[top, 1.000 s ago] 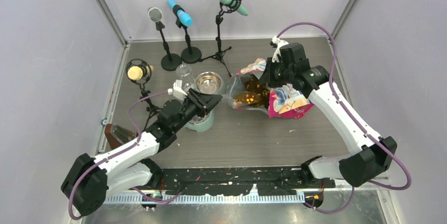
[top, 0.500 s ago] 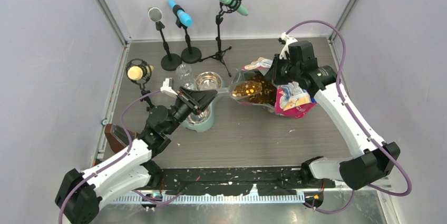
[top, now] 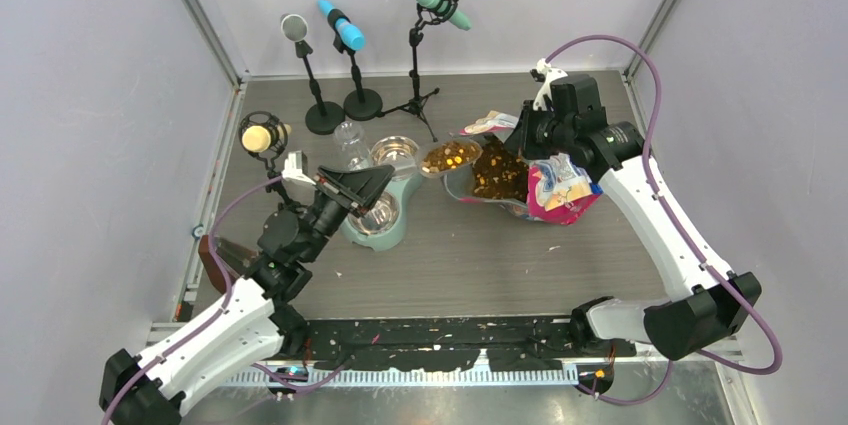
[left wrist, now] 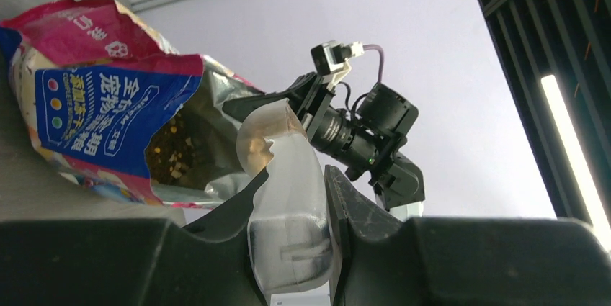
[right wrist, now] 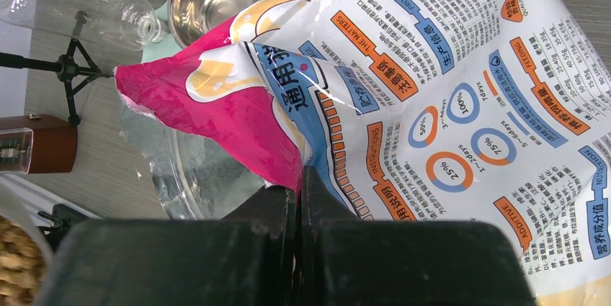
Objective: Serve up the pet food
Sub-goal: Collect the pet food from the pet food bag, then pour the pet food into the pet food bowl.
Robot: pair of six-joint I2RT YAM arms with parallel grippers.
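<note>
The pet food point(top: 447, 157) is small dry kibble: many tiny rounded pellets, from tan to dark brown. It shows in two places. One heap fills the bowl of a clear plastic scoop point(left wrist: 287, 205), which is held just beside the far steel bowl point(top: 397, 153), between it and the mouth of the bag point(top: 560, 190). The rest lies as a darker mass inside the bag's open mouth, against its silver lining. In the left wrist view a few pellets show through the scoop's cloudy wall. More speckle the inside of the bag behind it.

The left jaws are clamped on the scoop's handle, one finger on each side, with the scoop's bowl pointing away from the arm toward the bag. The right jaws are pinched tight on the bag's upper edge, where pink print meets foil, and hold that side of the mouth lifted. The bag's lower part rests on the tabletop point(top: 480, 260). The bag is glossy pink, white and blue, with orange labels and Chinese print.

A mint-green feeder point(top: 396, 229) sits on the tabletop to the left of the bag. The far steel bowl shows its polished inside. The near steel bowl point(top: 380, 211) is partly covered by the left arm's wrist in the top view. Microphone stands point(top: 358, 101) line the back edge.
</note>
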